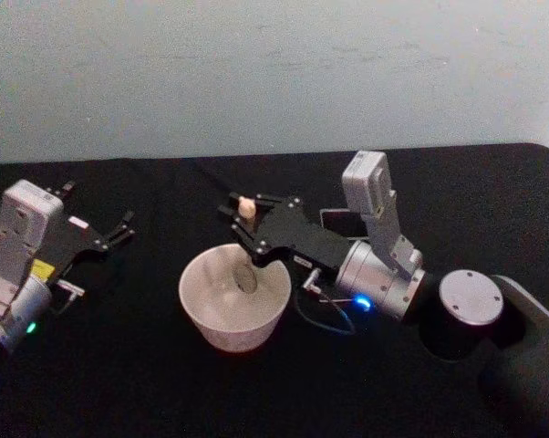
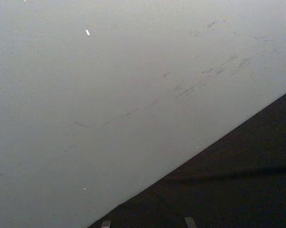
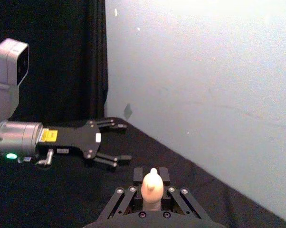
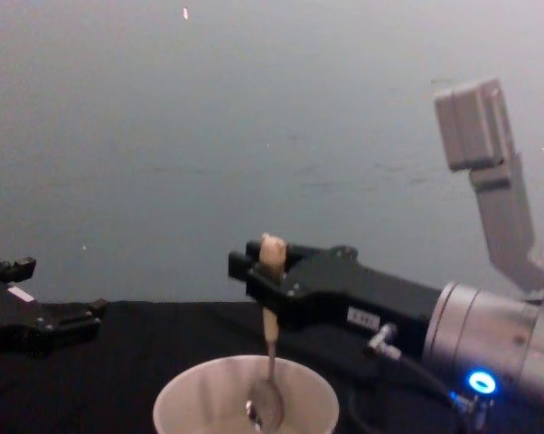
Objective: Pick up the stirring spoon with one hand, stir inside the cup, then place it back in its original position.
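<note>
Cream cup [image 1: 229, 333] held the stirring spoon [image 4: 269, 348] bowl-down, its handle clamped in the right pincer [image 1: 245, 219]; left pincer [image 1: 97, 205] sat open, idle, well apart

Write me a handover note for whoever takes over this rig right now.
Right claw: shut on the stirring spoon by its handle, spoon bowl down inside the cup.
Left claw: open, parked on the left of the table, holding nothing.
Done: spoon picked up and brought into the cup.
To do: finish stirring, then return the spoon to the dark holder behind the right arm.
</note>
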